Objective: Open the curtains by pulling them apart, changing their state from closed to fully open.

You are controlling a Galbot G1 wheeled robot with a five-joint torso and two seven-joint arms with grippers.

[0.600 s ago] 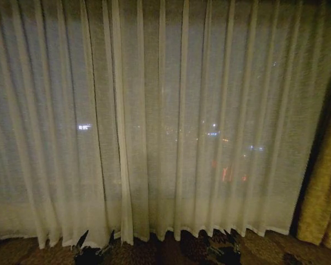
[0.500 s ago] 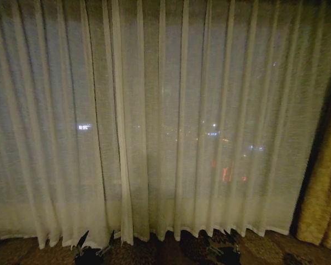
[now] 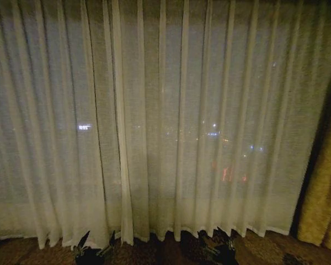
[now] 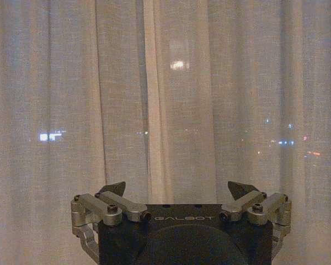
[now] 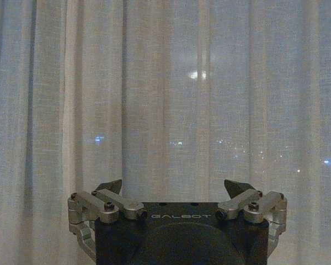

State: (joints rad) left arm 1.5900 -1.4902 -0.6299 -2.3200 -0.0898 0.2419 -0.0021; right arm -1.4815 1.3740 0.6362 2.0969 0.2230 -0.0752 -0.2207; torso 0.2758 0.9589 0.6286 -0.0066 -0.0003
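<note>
The sheer cream-white curtains (image 3: 171, 127) hang closed across the whole window, and city lights glimmer through the pleats. One thicker overlapping fold (image 3: 121, 165) runs down left of centre. My left gripper (image 3: 94, 245) sits low near the hem, open, facing the fabric with nothing between its fingers; in the left wrist view the left gripper (image 4: 177, 189) points at a bright fold (image 4: 151, 110). My right gripper (image 3: 217, 243) is low near the hem further right. In the right wrist view the right gripper (image 5: 175, 186) is open, short of the curtains (image 5: 165, 99).
A thick golden-brown drape (image 3: 323, 193) hangs at the far right edge, with a dark gap between it and the sheer fabric. Patterned dark carpet (image 3: 154, 253) lies under the hem.
The right gripper has shifted slightly left along the hem. The curtains and the left gripper have not visibly moved.
</note>
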